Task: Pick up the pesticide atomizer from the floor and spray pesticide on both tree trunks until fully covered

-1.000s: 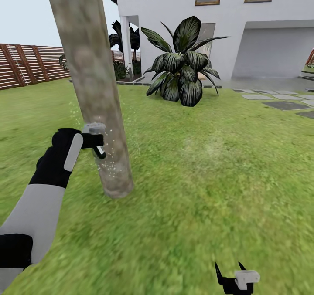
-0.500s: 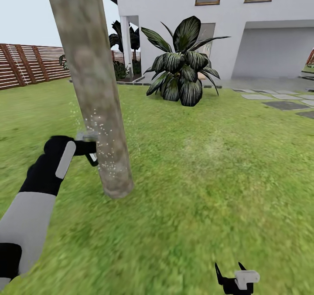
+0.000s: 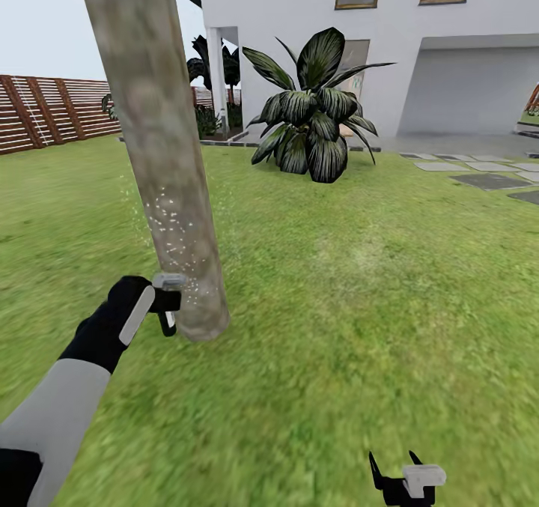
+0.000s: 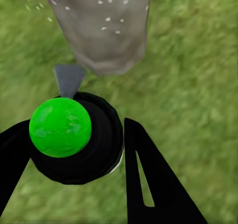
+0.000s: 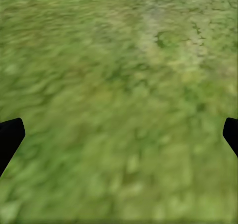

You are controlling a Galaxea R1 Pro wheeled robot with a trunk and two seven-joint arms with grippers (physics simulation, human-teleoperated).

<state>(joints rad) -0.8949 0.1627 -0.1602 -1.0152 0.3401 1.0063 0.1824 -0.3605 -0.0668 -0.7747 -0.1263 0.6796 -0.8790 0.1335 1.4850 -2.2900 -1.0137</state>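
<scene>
Your left gripper [image 3: 166, 308] is clenched around the atomizer [image 4: 74, 137], holding it low at the near left side of the tree trunk [image 3: 161, 155], its grey nozzle just beside the bark. White specks dot the trunk above it. Your right gripper [image 3: 397, 468] hangs spread apart, holding nothing, over the grass [image 3: 359, 282] at near right.

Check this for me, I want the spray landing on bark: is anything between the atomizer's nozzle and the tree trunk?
Nothing visible. The left gripper holds the pesticide atomizer with its grey nozzle aimed at the base of the tree trunk, close in front. White droplets already speckle the bark.
</scene>
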